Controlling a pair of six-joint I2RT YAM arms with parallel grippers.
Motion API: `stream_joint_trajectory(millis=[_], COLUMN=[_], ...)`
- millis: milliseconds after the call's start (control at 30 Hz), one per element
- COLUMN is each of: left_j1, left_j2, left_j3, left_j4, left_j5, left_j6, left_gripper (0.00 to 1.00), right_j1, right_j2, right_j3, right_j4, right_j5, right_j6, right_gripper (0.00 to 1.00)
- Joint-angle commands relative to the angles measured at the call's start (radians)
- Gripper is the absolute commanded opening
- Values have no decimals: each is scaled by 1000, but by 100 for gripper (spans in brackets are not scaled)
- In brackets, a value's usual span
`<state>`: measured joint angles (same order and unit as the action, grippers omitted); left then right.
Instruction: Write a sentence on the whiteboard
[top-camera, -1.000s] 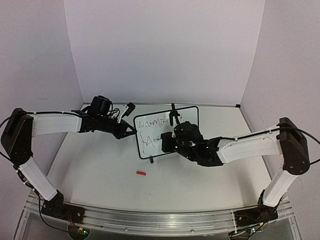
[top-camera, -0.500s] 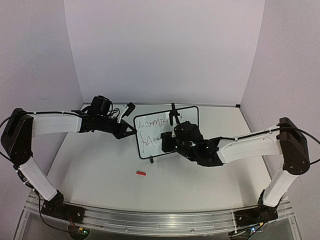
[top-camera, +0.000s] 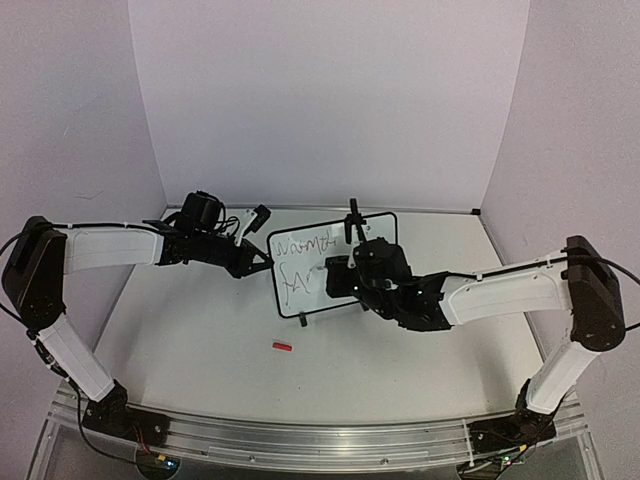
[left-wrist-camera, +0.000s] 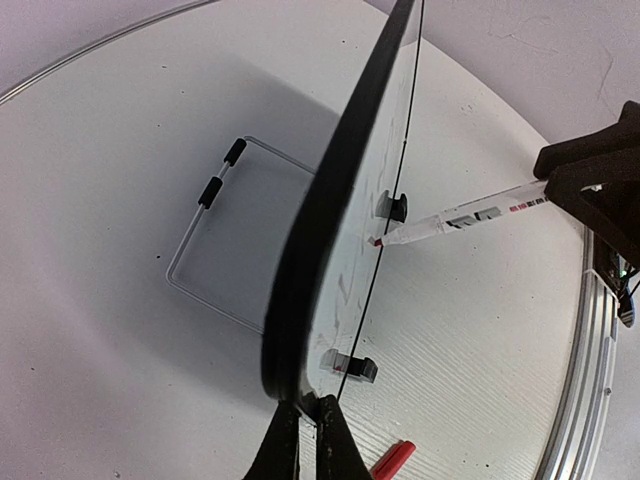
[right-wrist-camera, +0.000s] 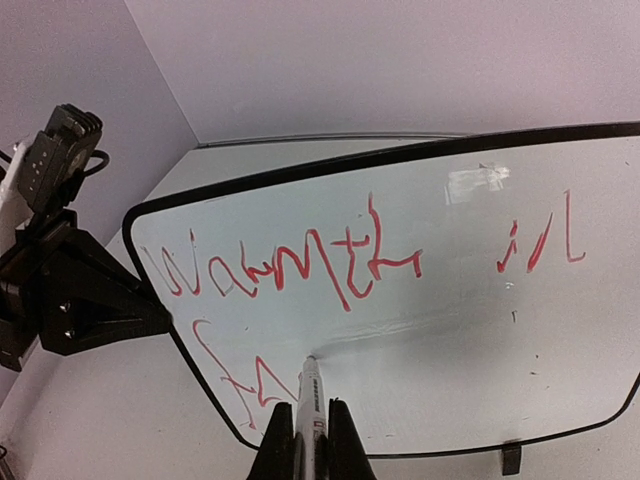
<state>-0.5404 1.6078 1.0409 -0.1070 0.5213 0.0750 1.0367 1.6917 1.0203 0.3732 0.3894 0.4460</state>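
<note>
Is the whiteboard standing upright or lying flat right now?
Upright: the whiteboard stands on edge on its clip feet, with one side edge pinched in the left gripper.

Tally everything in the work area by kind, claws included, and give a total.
whiteboard: 1
marker: 1
red cap: 1
claws: 2, the left claw on the whiteboard's edge and the right claw on the marker
Total: 5

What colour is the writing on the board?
Red; the writing shows best in the right wrist view.
</note>
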Motion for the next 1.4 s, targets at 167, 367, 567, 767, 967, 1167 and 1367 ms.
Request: stream_joint_trajectory(millis=[167,367,567,767,967,1167,1367], left_j1=[-1,-1,-1,-1,-2,-1,-1], left_j2=[13,13,12,14,11,12,10], left_j3=[22,25,24,23,20,18,17], left_j4=[-46,-46,-46,-45,-45,-43,-43], left_j5=[-48,-47,-46,-44,-46,-46,-47], left_j6=[36,36,35,35,34,36,34], left_gripper=[0,0,0,0,0,0,0], right_j1=[-4,-4,-4,-4,-5,-5,-8], right_j2=[-21,-8,-2,-1,-11,-38,-46], right_j3=[-53,-54,-15,15,24,9,-19], right_j4=[-33,-38,-22,0,10,12,12], right_j5=[20,23,30,21,40,75,98], right_j6=[44,50,19,4,-10,-22,-12], right_gripper=[0,0,0,0,0,0,0])
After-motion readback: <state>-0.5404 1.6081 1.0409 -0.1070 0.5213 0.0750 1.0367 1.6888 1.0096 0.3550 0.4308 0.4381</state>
